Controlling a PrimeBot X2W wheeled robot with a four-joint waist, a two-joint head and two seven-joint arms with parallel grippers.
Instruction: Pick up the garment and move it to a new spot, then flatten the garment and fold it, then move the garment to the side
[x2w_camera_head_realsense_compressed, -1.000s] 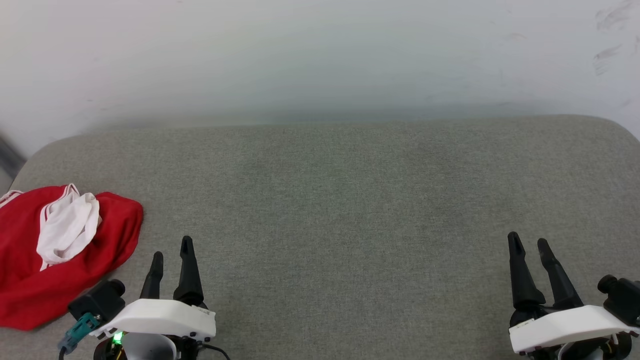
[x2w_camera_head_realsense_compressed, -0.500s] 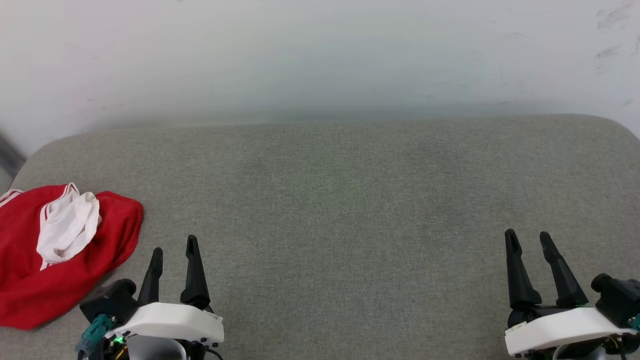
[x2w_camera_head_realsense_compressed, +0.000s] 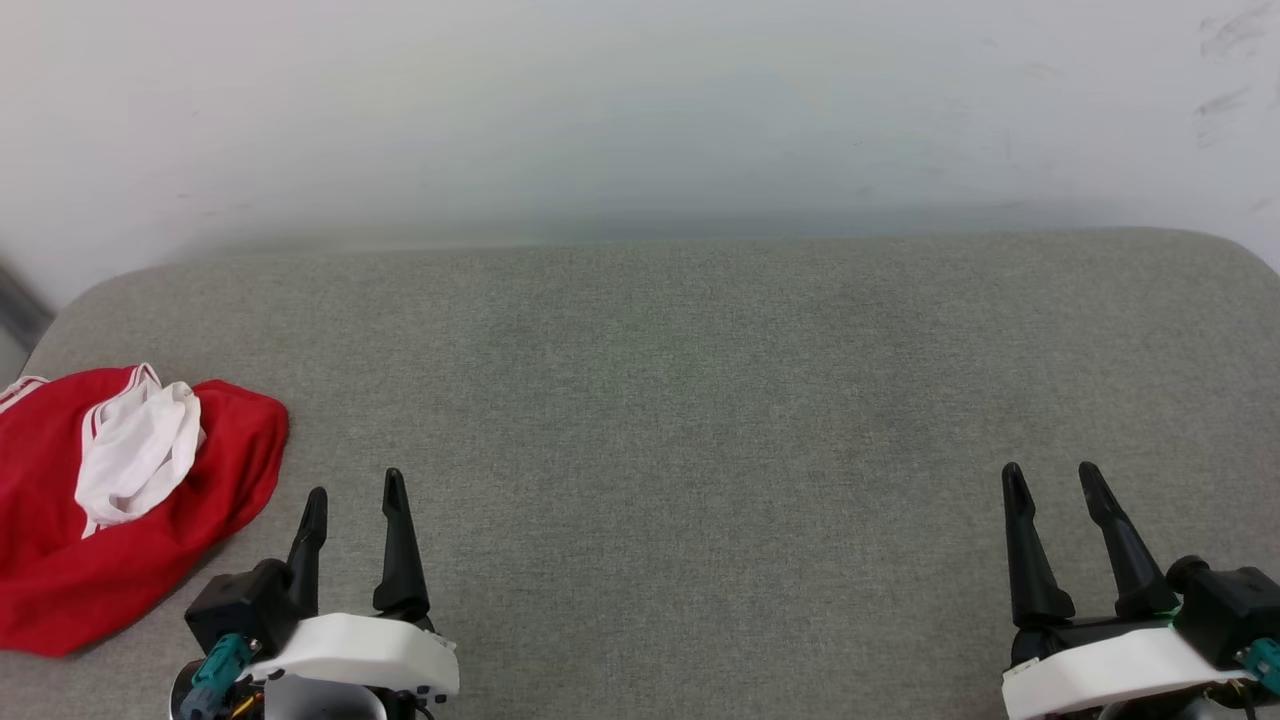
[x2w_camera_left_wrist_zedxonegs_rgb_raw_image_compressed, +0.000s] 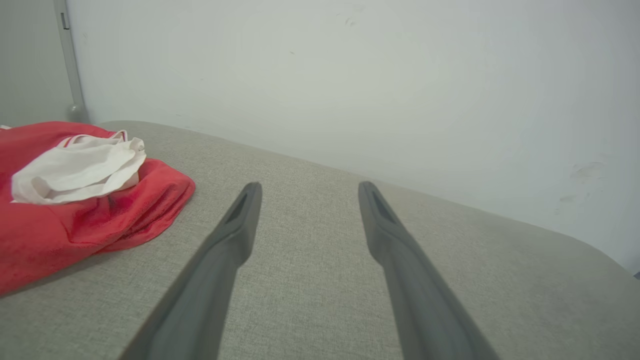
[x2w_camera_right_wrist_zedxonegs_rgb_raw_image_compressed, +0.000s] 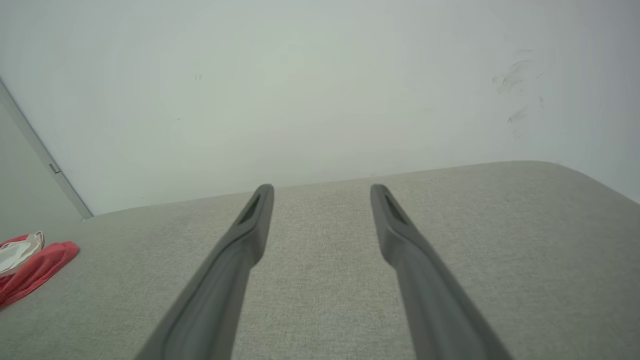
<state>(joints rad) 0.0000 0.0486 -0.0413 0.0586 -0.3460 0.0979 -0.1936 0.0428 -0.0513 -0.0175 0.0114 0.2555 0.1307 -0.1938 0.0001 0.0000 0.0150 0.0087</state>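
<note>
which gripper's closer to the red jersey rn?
Left. The left gripper is just off the garment's right edge, jaws open, not touching it. The right gripper is at the far side of the grey cushion.

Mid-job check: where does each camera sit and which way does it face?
Head view: on the head, facing forward and down at the grey fabric cushion; left claw lower left, right claw lower right.
Left wrist view: on the left wrist, along its dark fingers toward the white wall.
Right wrist view: right wrist, likewise along its fingers.
All share the crumpled red-and-white jersey at left.
</note>
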